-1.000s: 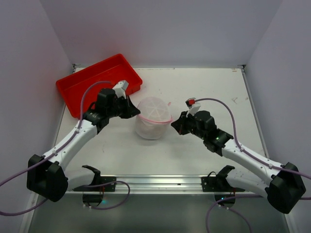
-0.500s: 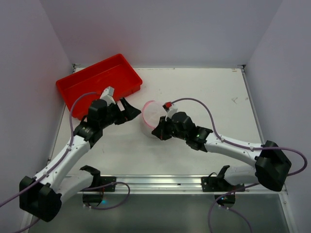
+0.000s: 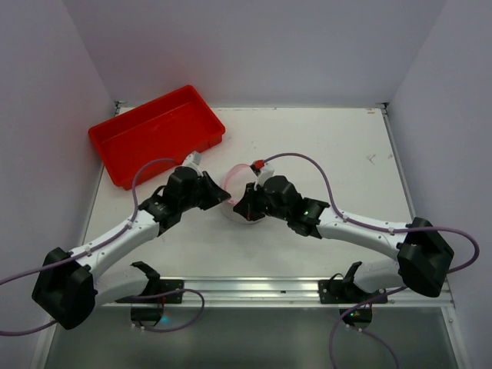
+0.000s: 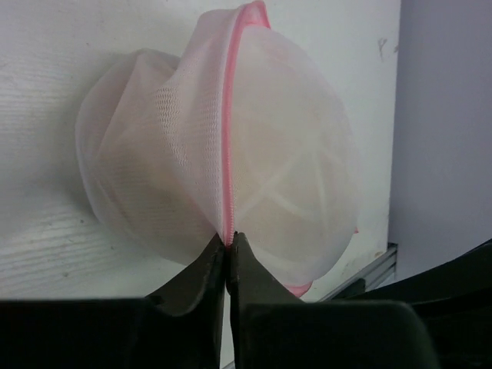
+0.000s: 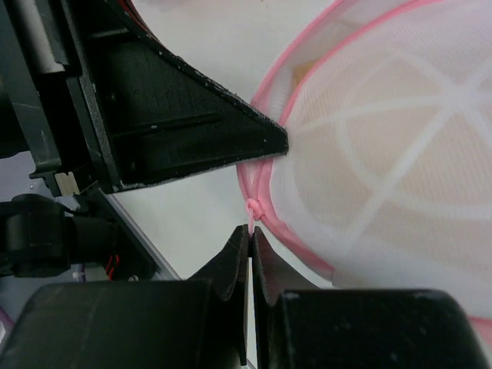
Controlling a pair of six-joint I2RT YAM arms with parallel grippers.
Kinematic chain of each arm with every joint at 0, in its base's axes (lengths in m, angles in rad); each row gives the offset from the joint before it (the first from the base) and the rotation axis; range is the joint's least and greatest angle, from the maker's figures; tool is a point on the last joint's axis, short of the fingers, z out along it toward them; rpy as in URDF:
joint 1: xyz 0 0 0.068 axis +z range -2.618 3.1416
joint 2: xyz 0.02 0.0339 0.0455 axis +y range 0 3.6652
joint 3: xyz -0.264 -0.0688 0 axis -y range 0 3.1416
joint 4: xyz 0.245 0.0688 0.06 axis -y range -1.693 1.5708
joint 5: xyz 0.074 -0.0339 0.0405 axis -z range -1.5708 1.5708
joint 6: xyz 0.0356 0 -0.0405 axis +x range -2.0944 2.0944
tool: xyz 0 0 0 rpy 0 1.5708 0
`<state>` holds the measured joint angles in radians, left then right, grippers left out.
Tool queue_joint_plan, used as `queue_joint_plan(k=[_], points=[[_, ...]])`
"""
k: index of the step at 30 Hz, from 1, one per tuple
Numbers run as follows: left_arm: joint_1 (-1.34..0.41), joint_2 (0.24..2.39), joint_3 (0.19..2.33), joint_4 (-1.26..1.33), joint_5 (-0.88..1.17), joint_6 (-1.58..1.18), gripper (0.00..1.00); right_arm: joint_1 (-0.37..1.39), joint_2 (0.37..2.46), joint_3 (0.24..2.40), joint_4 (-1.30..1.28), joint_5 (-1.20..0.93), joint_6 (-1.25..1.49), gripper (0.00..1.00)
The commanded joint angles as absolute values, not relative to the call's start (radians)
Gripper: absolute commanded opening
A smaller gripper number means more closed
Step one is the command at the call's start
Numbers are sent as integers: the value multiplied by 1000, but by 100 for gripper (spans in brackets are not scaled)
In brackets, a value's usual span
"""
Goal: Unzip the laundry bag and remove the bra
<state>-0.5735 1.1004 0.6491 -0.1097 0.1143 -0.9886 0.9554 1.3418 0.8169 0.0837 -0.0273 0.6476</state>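
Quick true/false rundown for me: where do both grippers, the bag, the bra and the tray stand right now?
1. The left gripper is pinched on the laundry bag's pink zipper rim. True.
2. The right gripper hangs wide open above the bag. False: its fingers are closed on the small pink pull at the rim.
3. The red tray sits at the far left corner of the table. True.
4. The bra lies in that tray. False: it shows as a peach shape through the mesh, inside the bag.
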Motion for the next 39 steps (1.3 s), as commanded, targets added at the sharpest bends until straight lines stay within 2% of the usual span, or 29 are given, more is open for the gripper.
queue_joint_plan(k=[1,2,5,8,12,15,16,18,19,21,22,25,26,29,33,39], points=[[-578,1123,707,-26,31,-985,3,960,1319,842,68,21,649,0],[-578,1123,709,-35,19,-977,0,960,1309,833,54,18,638,0],[-563,1080,693,-78,-43,-948,0,933,1235,760,3,90,606,0],[-551,1010,641,-89,-58,-953,0,810,1146,649,-35,17,615,0],[-569,956,552,-34,-5,-1041,0,778,1101,669,-76,-17,534,0],[-665,911,442,75,8,-1165,2,778,1109,701,-107,-28,459,0],[-734,899,395,98,-30,-1192,15,773,1109,706,-116,-28,422,0],[-808,894,352,150,-72,-1255,33,762,1114,725,-155,-21,394,1],[-866,893,350,153,-110,-1261,53,753,1117,733,-176,-17,373,6],[-894,887,357,117,-129,-1261,73,752,1123,765,-251,-2,351,17],[-896,865,363,98,-133,-1258,86,752,1121,776,-274,-2,344,33],[-896,798,428,-44,-198,-1221,97,752,1083,825,-368,-2,339,57],[-896,781,449,-82,-219,-1189,97,752,1066,839,-388,-2,342,67],[-893,733,528,-211,-311,-1143,93,758,1020,923,-440,-2,333,80],[-882,719,564,-293,-383,-1115,87,808,1028,1017,-486,15,298,83],[-865,718,540,-293,-411,-1111,82,887,1181,1114,-459,81,219,85]])
